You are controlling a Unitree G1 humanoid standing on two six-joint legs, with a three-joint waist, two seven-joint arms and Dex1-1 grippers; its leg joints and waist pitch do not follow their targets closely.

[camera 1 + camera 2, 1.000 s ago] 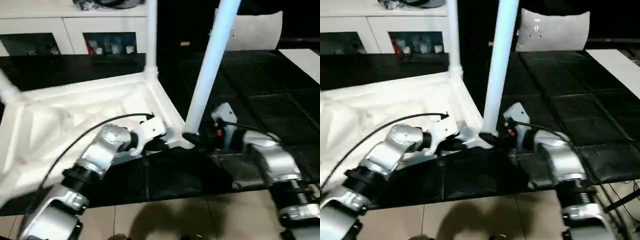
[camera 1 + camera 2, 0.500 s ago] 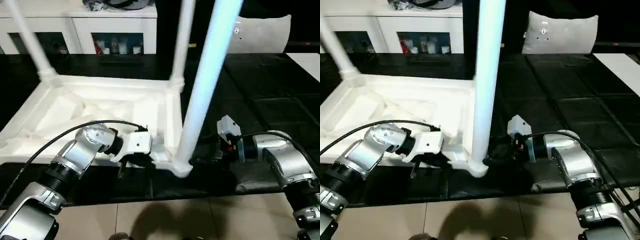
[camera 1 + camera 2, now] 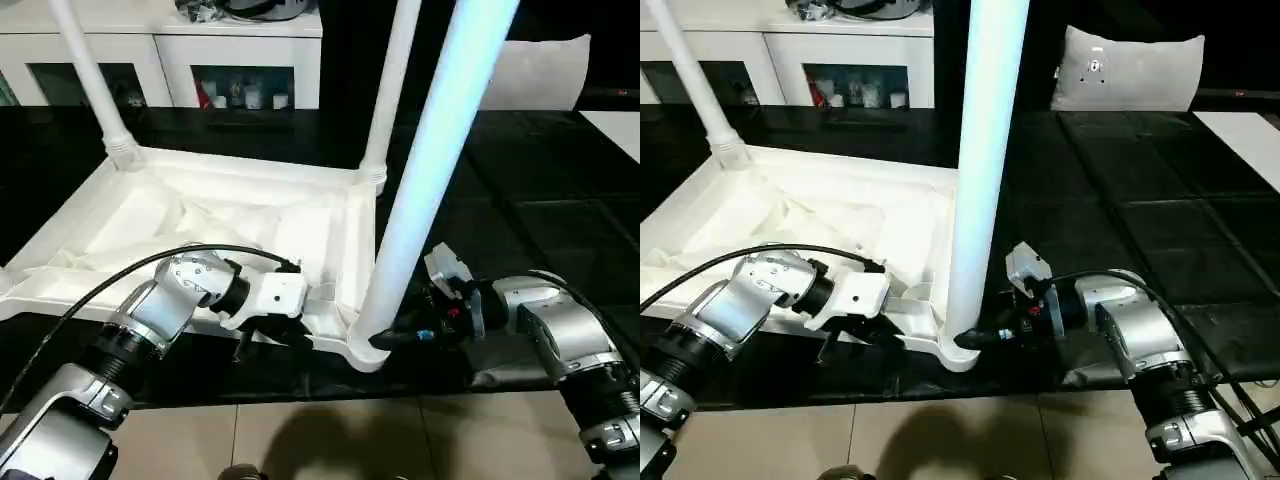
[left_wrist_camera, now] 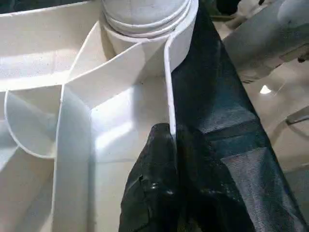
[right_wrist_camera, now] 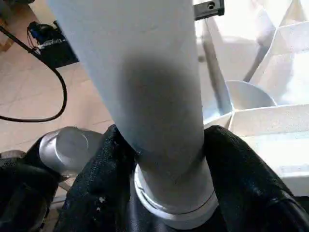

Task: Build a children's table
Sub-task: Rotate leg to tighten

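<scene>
While the left gripper (image 4: 171, 145) pinches the tabletop (image 3: 200, 215) rim, right gripper (image 5: 164, 159) jaws clasp the socketed leg (image 5: 145, 87)

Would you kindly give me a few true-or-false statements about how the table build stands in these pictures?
1. The tabletop lies with its ribbed underside up. True.
2. The left gripper pinches the tabletop's rim. True.
3. The right gripper holds a loose leg lying on the floor. False: its jaws sit around the base of the near leg, which stands in a corner socket.
4. No legs stand at the far corners. False: two far legs stand there.
5. A cabinet stands behind the tabletop. True.
</scene>
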